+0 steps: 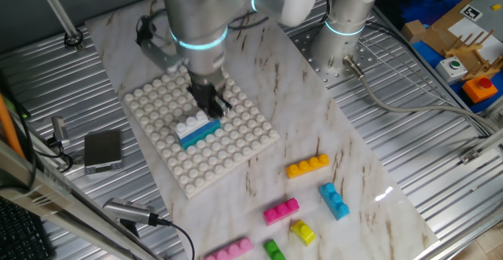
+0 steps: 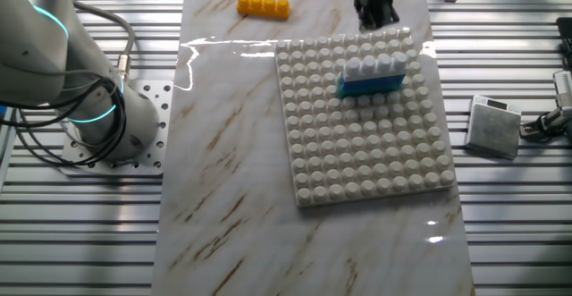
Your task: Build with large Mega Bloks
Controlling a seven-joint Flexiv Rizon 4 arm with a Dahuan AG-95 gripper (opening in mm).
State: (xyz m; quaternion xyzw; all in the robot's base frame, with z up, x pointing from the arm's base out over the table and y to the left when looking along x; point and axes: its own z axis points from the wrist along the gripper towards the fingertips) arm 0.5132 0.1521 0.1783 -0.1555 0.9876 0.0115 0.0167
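1. Nearest to the camera in one fixed view lie the loose bricks: a pink bar, a green brick, a yellow brick and a magenta bar. Farther right are a blue bar and an orange-yellow bar. They wait on the marble table, probably as stock for later steps.
2. On the white baseplate stands a small stack — a white bar pressed on top of a blue bar on top of a teal bar. In the other fixed view the same white bar sits straight on the blue one, studs up, near the far right part of the baseplate.
3. The gripper is just beside the stack, on its far side, pointing down. Its dark fingers appear close together and hold nothing that I can see, but I cannot tell for sure if they are open or closed.
4. I judge that the stack is already seated — the gripper has no brick in it, so the next brick must come from the loose ones on the table.
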